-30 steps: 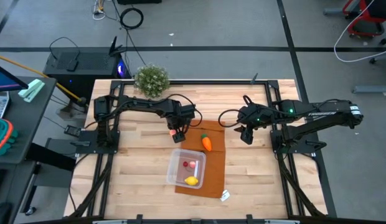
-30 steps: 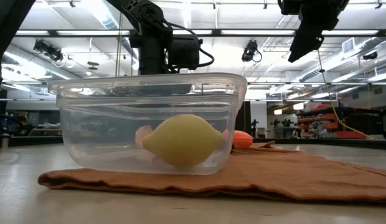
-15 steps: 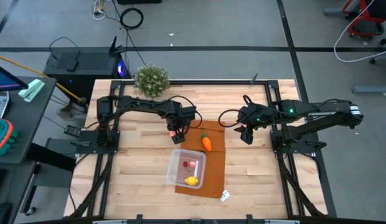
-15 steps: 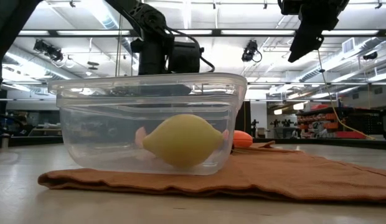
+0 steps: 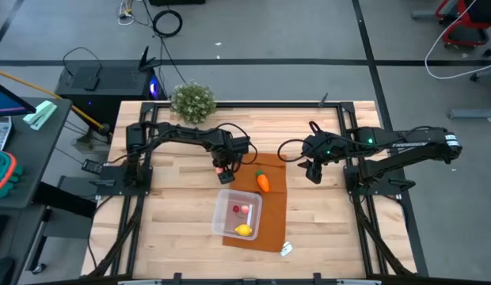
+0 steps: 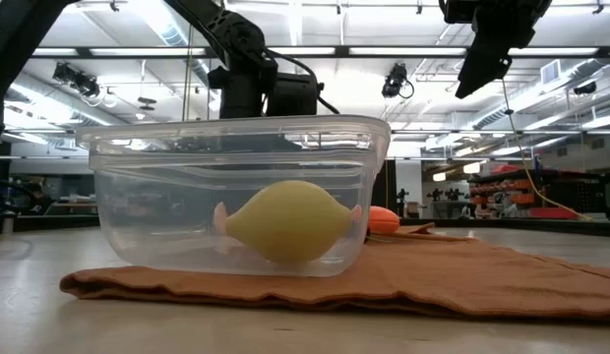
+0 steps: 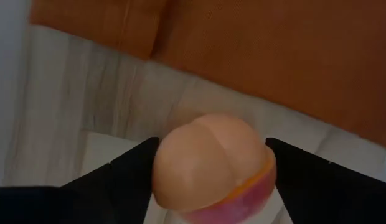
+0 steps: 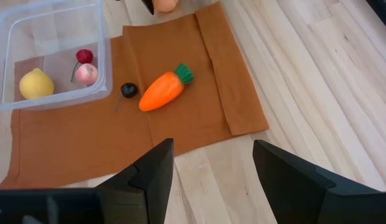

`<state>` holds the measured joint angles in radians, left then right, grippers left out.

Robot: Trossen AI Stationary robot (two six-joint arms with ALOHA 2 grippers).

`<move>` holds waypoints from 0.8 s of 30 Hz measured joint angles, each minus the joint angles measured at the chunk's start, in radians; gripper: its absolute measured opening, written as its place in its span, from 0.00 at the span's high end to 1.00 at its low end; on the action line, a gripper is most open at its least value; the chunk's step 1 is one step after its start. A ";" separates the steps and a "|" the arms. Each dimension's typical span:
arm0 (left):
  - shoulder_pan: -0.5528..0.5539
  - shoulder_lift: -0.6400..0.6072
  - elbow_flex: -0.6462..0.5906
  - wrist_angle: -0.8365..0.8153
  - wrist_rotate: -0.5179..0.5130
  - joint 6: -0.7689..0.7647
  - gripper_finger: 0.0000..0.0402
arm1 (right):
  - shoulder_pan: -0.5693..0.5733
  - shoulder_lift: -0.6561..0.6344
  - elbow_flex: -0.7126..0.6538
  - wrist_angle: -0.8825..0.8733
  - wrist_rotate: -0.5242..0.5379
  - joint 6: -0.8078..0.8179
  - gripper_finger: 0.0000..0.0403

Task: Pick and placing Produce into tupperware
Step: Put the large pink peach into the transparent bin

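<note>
My left gripper (image 5: 222,169) (image 7: 211,186) is open around a peach-like fruit (image 7: 208,163), pale orange with a pink side, on the bare wood by the mat's far left corner. The clear tupperware (image 5: 237,214) (image 6: 236,192) stands on the brown-orange mat (image 5: 271,207) and holds a yellow lemon (image 5: 244,230) (image 6: 288,221) and small red and pink pieces (image 8: 85,67). An orange carrot (image 5: 263,182) (image 8: 162,91) and a tiny dark piece (image 8: 128,89) lie on the mat. My right gripper (image 5: 313,174) (image 8: 211,180) hangs open above the table, right of the mat. My left gripper straddles the peach-like fruit with its two fingers (image 7: 121,183), one on each side. The fingers come from above, pointing down. The fruit is still resting on the table.
A bushy green potted plant (image 5: 192,100) stands at the table's far edge, left of centre. A small white tag (image 5: 287,249) lies by the mat's near right corner. Bare wood lies left of the tupperware and along the near edge.
My left gripper, still open around the peach-like fruit, has sunk a little toward the table. The right arm has kept still.
</note>
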<state>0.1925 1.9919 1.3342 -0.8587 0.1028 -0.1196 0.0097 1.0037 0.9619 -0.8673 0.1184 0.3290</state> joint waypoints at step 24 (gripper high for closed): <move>0.000 -0.004 0.158 -0.173 0.000 0.081 0.42 | 0.000 0.000 0.000 0.000 0.000 0.000 0.53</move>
<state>0.1925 1.9877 1.4923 -1.0317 0.1024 -0.0387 0.0099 1.0036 0.9619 -0.8673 0.1184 0.3288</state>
